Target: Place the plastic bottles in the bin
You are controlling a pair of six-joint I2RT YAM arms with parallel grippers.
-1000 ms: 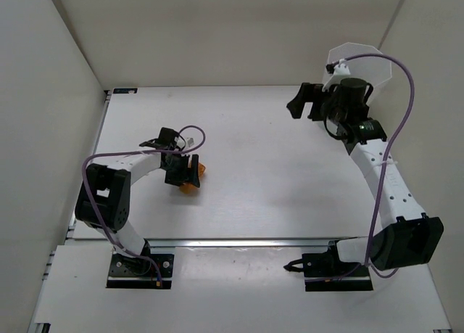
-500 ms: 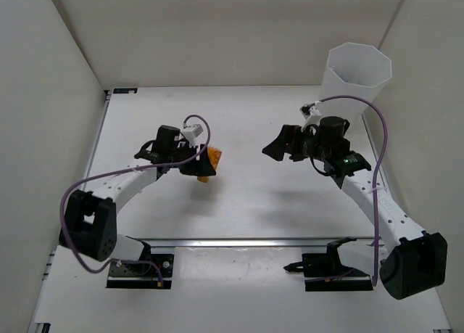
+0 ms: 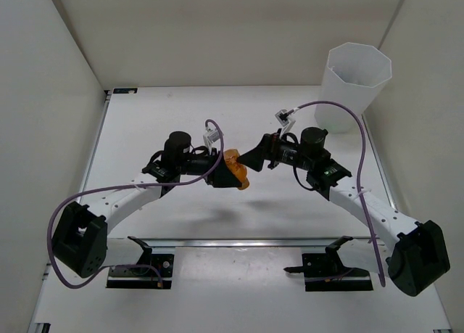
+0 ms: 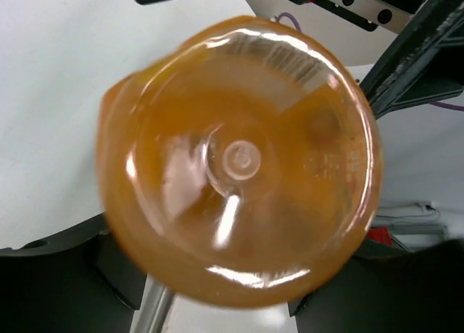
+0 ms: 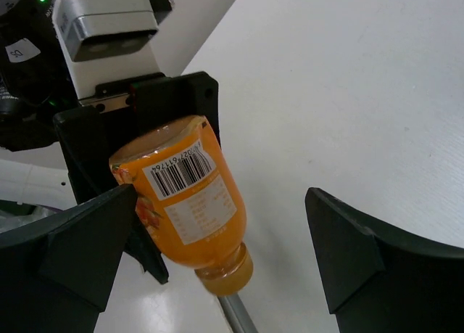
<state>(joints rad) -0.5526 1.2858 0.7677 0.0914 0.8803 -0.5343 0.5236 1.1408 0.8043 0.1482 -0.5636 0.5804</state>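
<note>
**Orange bottle held mid-table by L gripper, R gripper open around it**

Orange bottle (image 3: 236,169) is up off the table (image 3: 181,115), approx. centre, w/ its shadow on the surface below. It sits btwn the two arms, well apart from the bin (image 3: 348,93) in the far right corner.

L gripper (image 3: 223,166): jaws closed part-way on the bottle's body near the base. The L wrist view is filled by the bottle's round base (image 4: 239,159), so the pads are hidden there. The neck points away from the L arm and tilts down.

R gripper (image 3: 254,157): jaws spread wide, nothing gripped. In the R wrist view its fingers (image 5: 80,253) stand either side of the bottle (image 5: 192,195), barcode label facing the cam. Can't tell if the nearer finger touches it.
</note>
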